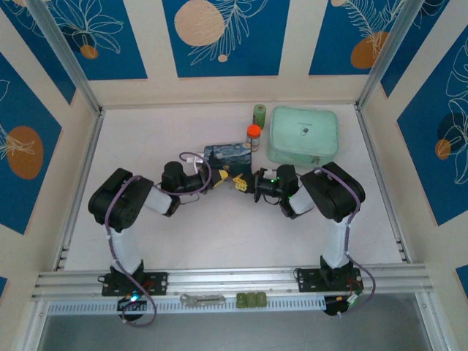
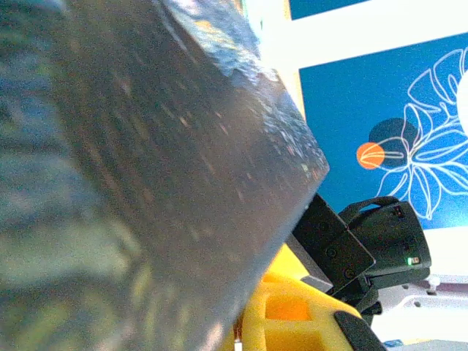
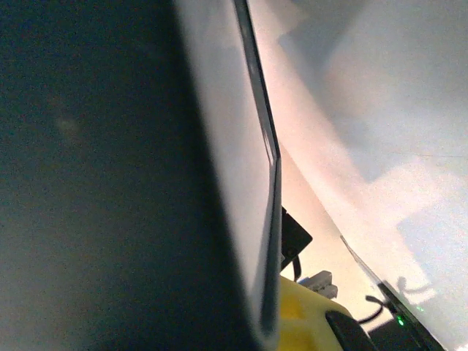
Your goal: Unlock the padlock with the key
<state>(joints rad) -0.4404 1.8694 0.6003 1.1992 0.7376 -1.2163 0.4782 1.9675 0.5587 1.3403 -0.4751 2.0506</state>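
Seemingly mid-task: my left gripper [image 1: 223, 180] and right gripper [image 1: 246, 183] both pinched together, tips meeting just in front of blue painted box [image 1: 227, 154]. Padlock, key too small to make out there; cannot tell what I hold. Shackle release unconfirmed, probably still to do.

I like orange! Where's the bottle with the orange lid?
Top view: the orange-lidded bottle stands on the far side, between the blue painted box and the mint case.
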